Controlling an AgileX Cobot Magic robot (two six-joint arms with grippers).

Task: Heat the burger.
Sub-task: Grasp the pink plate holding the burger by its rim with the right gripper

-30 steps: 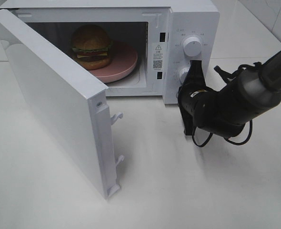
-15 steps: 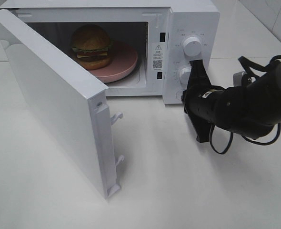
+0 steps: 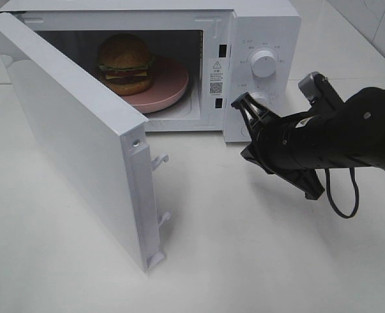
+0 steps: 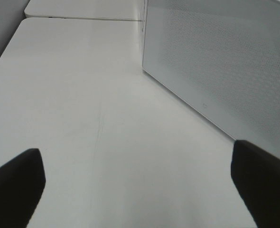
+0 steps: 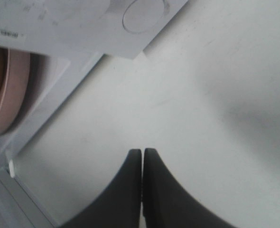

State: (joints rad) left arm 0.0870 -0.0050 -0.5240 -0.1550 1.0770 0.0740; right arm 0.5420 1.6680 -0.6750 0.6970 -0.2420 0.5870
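In the upper left of the exterior view, inside the open microwave (image 3: 264, 26): burger (image 3: 125, 63) sits on pink plate (image 3: 169, 91) | door (image 3: 68, 137) swung out toward lower left | right gripper (image 3: 243, 102) pinched closed, empty, right of the cavity by the control panel (image 3: 274, 39) | left gripper (image 4: 137, 171) spread wide, empty, facing the door's outer side, likely better placed to close it.

I count one microwave (image 3: 264, 26) with one door (image 3: 75, 130). The door edge carries two latch hooks (image 3: 160, 159). The control panel carries two knobs (image 3: 264, 63) and one round button (image 5: 144, 14). The frame bears one warning label (image 3: 216, 75). The cavity holds one pink plate (image 3: 169, 88) and one burger (image 3: 125, 62). There is one table (image 3: 245, 248). My grippers number two: one left gripper (image 4: 135, 156) and one right gripper (image 5: 142, 154).
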